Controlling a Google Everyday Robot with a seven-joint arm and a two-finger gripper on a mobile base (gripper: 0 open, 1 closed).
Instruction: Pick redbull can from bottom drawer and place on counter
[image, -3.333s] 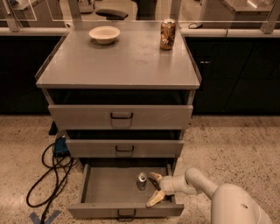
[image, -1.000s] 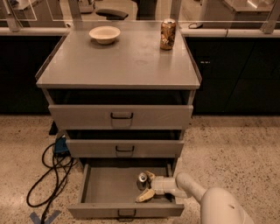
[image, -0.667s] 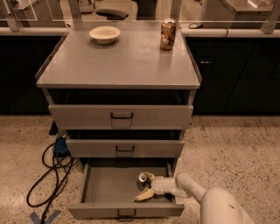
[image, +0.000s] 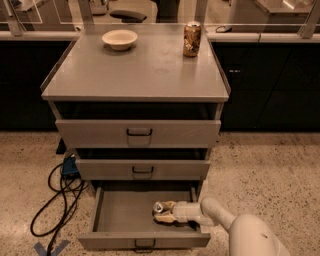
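One gripper (image: 161, 213): low in the bottom drawer, at about 6 o'clock of the picture, pointing towards 9 o'clock.
Pincer state: the two pale fingers (image: 169, 204) are drawn in close on either side of the redbull can and seem to press on it.
Redbull can (image: 158, 207): upright on the drawer floor, silver lid up, at about 3 o'clock of the floor's middle, well clear of the right wall.
Bottom drawer (image: 125, 216): pulled fully out, its narrow front panel with the dark loop handle at 6 o'clock.
Arm (image: 216, 215): white, coming in from 4 o'clock over the drawer's right front corner.
Counter (image: 145, 70): flat grey top above the three drawers, filling the upper middle of the view.
Bowl (image: 119, 38): pale, on the counter at its 11 o'clock corner.
Brown-gold can (image: 192, 38): upright on the counter at its 1 o'clock corner, well apart from the bowl.
Middle drawer (image: 142, 170): out a little way.
Top drawer (image: 139, 133): out a little further, a dark gap above it.
Cable (image: 60, 196): black loops on the speckled floor (image: 270, 170), at 9 o'clock of the bottom drawer.
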